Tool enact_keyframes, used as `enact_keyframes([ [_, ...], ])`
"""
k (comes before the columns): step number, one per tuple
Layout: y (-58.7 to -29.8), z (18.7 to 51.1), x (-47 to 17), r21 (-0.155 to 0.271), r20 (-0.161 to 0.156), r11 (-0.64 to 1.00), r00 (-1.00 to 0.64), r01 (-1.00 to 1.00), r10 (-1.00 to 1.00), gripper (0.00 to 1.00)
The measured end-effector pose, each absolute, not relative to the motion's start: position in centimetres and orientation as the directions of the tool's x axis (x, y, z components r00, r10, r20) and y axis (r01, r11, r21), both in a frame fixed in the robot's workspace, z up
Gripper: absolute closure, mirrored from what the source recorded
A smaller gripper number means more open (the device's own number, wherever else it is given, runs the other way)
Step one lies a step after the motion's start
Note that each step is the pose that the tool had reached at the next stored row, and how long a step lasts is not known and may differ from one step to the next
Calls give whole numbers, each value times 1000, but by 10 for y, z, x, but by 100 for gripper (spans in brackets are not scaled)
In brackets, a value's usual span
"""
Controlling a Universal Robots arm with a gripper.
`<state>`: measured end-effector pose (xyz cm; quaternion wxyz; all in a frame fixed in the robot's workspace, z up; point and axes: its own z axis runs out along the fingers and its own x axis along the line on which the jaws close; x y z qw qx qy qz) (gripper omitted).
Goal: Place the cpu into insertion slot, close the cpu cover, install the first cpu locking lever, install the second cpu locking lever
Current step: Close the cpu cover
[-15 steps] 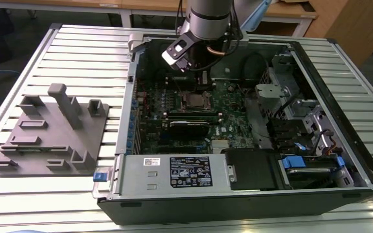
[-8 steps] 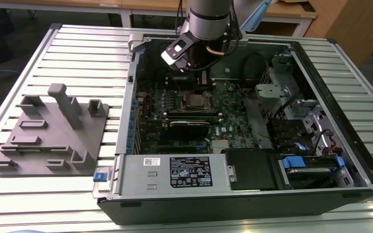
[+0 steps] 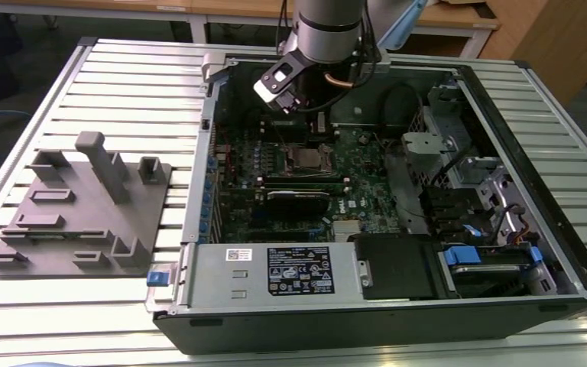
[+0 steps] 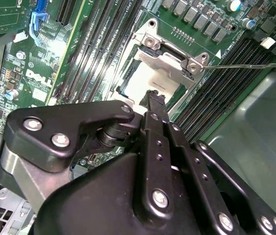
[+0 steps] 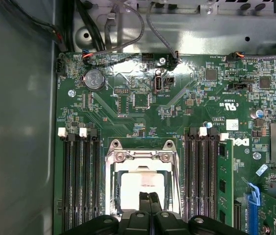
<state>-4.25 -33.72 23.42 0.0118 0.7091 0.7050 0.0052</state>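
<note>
Exterior view: my arm (image 3: 324,30) reaches down into the open computer case (image 3: 207,176), over the insertion slot (image 3: 309,158), which sits near the middle of the green motherboard (image 3: 370,164), toward the edge far from the power supply (image 3: 273,271).

In the first wrist view the cpu (image 5: 142,182) lies flat in that slot with its silver top facing up, between the two banks of memory slots (image 5: 81,181). It is square, so it has no long axis; its edges run parallel to the memory slots. The cpu cover (image 5: 141,156) appears lowered around it, and the chip shows through the window.

The gripper (image 5: 150,197) has its two fingers pressed together, and I see nothing between them. The tips are over one edge of the cpu; I cannot tell if they touch it.

I judge that placing is done and that installing a locking lever is the step in hand. In the second wrist view a thin locking lever (image 4: 245,63) stands free, pointing from a cover corner across the memory slots toward the case wall, so it is not yet latched. Latching it would call for a careful push with closed fingertips, sideways and down under its hook, without sliding onto the cpu.
</note>
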Motion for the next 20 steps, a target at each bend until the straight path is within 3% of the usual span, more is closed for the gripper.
enact_keyframes([
  [14,-337,234,-43,24,-9,15,-14,1000,1000,90],
  [20,-337,234,-43,24,-9,99,-99,995,995,90],
])
